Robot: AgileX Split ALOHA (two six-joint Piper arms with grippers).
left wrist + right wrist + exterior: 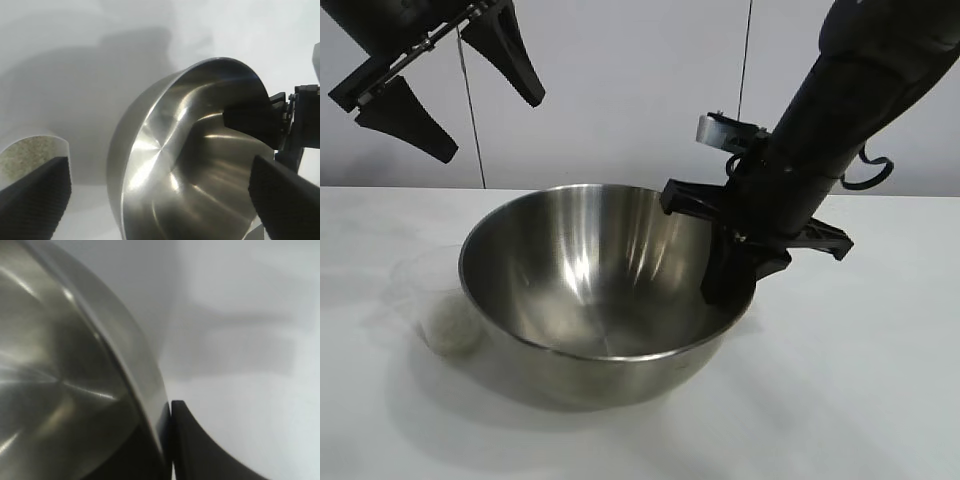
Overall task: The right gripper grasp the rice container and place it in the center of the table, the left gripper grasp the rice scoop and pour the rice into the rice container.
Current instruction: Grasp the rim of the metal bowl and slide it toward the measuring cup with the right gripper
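Fingers of the right gripper [740,262] pinch the rim of the steel rice container [590,290], one inside, one outside, on the white bench [860,380]. High above the container's other side hangs the left gripper [460,85], fingers spread apart; below it, beside the container, stands the rice scoop [440,305] holding rice [450,325].

Bright, even, diffuse light from overhead throughout. Soft grey shadows on the table [880,400], under and left of the rice container [600,290]. Streaked glare down the polished inner wall, plus smeared dark reflections. Close, blurred fingers [35,195] in the left wrist view. Very soft focus in the right wrist view, rim and dark finger [200,450] indistinct at close range.
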